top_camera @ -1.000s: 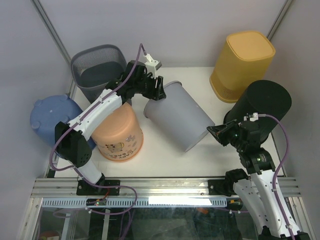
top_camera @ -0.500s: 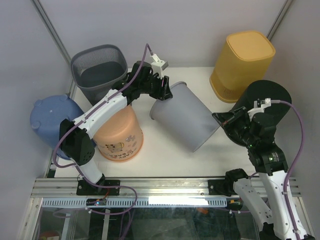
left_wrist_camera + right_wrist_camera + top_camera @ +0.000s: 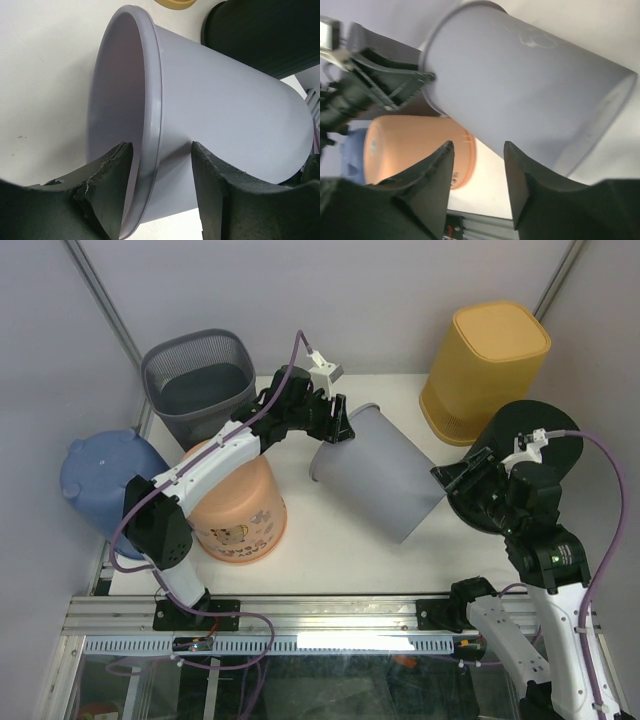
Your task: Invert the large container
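Right, the large container (image 3: 378, 480) lies tipped on its side mid-frame on the bench (image 3: 330, 550). Its long axis runs upper left to lower right, with the mouth upper left and the base lower right. Left end effector (image 3: 340, 430) is at the mouth, half open astride the rim (image 3: 150, 125): one finger inside, one outside, a gap either side, no visible pinch. Right end effector (image 3: 447, 476) sits just off the base end, fingers apart, holding nothing. My read: the flip pivots at the rim, so left leads and right tips the base over.
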`<state>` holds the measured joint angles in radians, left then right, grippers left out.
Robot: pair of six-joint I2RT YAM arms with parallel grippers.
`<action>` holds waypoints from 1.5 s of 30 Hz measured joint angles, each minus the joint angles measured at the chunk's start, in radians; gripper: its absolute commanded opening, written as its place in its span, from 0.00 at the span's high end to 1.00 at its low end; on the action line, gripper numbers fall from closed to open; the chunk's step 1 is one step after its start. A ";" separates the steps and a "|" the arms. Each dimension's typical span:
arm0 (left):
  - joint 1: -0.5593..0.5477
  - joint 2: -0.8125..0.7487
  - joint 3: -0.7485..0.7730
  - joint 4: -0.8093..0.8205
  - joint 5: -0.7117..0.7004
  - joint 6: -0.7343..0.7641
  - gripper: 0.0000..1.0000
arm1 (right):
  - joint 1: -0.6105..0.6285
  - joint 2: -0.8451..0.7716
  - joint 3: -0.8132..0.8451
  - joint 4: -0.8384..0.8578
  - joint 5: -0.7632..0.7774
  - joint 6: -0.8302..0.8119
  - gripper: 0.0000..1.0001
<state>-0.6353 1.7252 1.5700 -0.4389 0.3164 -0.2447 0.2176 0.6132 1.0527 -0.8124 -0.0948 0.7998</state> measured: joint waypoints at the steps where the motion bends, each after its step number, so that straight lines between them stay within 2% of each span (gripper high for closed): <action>1: 0.000 -0.003 -0.001 -0.003 -0.004 0.003 0.47 | 0.000 -0.003 -0.008 -0.024 0.003 -0.009 0.43; 3: 0.000 -0.009 -0.004 -0.011 -0.016 0.013 0.47 | 0.000 -0.020 -0.037 -0.069 0.005 -0.027 0.36; 6: 0.000 -0.019 -0.004 -0.030 -0.050 0.034 0.49 | 0.000 -0.045 -0.085 -0.108 0.003 -0.039 0.32; 12: 0.000 -0.035 -0.004 -0.069 -0.111 0.085 0.58 | 0.000 -0.066 -0.180 -0.119 -0.021 -0.038 0.32; 17: 0.002 -0.021 0.003 -0.079 -0.112 0.119 0.55 | 0.000 -0.094 -0.241 -0.112 -0.023 -0.023 0.33; 21: 0.002 0.026 0.030 -0.075 -0.095 0.129 0.58 | 0.000 -0.111 -0.276 -0.096 -0.021 -0.008 0.35; 26: 0.002 0.060 0.036 -0.063 -0.063 0.135 0.78 | 0.000 -0.130 -0.325 -0.066 -0.022 0.011 0.46; 36: 0.002 0.072 0.049 -0.038 -0.029 0.154 0.91 | 0.000 -0.128 -0.347 0.001 -0.024 0.023 0.56; 42: 0.002 0.072 0.049 -0.038 -0.025 0.157 1.00 | 0.000 -0.129 -0.347 0.007 -0.013 0.021 0.55; 45: 0.002 0.072 0.049 -0.038 -0.026 0.159 1.00 | 0.000 -0.129 -0.347 0.006 0.002 0.017 0.54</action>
<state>-0.6334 1.7977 1.6192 -0.4770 0.2905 -0.0856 0.2176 0.4839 0.7059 -0.8059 -0.0929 0.8169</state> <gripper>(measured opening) 0.211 0.444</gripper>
